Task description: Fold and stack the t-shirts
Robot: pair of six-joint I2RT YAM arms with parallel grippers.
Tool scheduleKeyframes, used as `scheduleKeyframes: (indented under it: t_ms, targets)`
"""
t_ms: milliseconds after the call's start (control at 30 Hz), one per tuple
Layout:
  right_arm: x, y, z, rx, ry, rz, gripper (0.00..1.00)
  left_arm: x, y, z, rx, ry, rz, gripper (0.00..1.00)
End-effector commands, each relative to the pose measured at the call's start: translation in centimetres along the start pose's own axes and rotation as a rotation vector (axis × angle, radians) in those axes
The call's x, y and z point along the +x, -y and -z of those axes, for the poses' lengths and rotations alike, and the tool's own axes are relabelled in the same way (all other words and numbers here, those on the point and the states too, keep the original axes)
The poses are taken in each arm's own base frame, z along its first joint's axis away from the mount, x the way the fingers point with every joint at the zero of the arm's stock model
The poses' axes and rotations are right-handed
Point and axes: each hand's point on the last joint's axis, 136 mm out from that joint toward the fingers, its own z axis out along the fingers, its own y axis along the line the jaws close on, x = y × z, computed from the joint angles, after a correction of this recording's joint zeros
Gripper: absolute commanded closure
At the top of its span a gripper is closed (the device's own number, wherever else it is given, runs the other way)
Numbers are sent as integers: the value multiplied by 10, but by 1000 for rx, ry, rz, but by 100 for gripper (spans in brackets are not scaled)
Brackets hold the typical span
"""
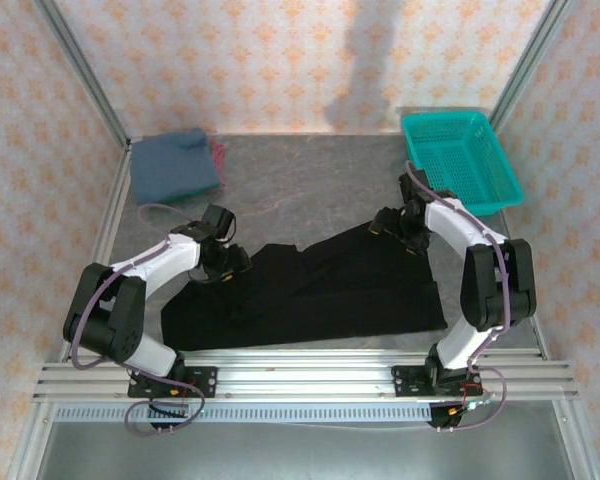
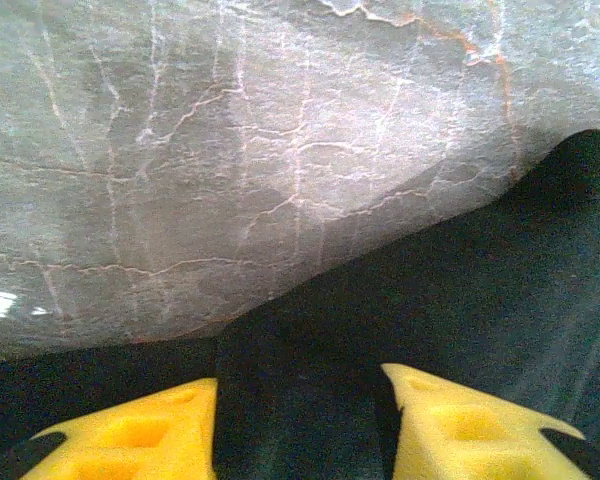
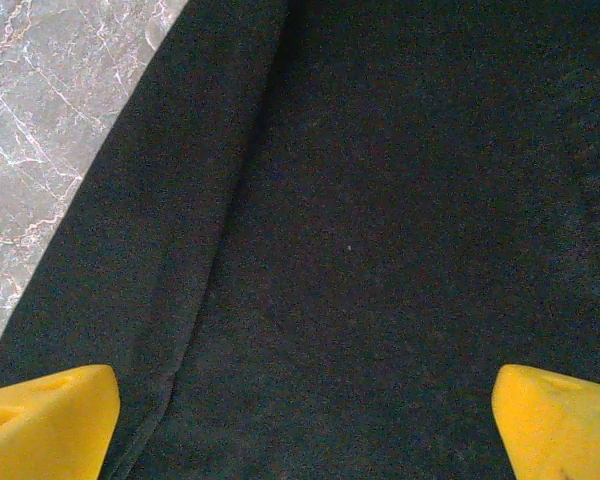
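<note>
Top external: grey table carrying everything. Black t-shirt lying spread and creased across near middle. Teal basket sitting at far right corner. Slate-blue t-shirt lying folded at far left corner, pinkish-red t-shirt peeking out beside it. Left hand sitting low at black shirt's upper left edge, fingers partly apart with cloth between; cannot tell whether gripping. Right hand hovering over shirt's upper right edge, released, spread wide.
</note>
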Motion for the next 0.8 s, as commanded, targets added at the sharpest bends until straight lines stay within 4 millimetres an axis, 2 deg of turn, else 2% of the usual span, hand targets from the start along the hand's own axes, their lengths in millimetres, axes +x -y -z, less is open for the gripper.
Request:
scheduleKeyframes:
  t_ms: [0, 200, 333, 633, 767]
  targets:
    - [0, 0, 2, -4, 10, -1, 4, -8, -14, -4, -61, 42, 16, 63]
    - [1, 1, 4, -6, 13, -1, 4, -17, -11, -6, -68, 59, 8, 85]
    - [1, 1, 5, -7, 16, -2, 4, -22, -10, 3, -82, 74, -12, 100]
    - [1, 5, 7, 11, 31, 0, 4, -31, -24, 64, -171, 197, -80, 100]
    - [-7, 9, 10, 41, 68, -2, 4, -34, -39, 87, -201, 246, -67, 100]
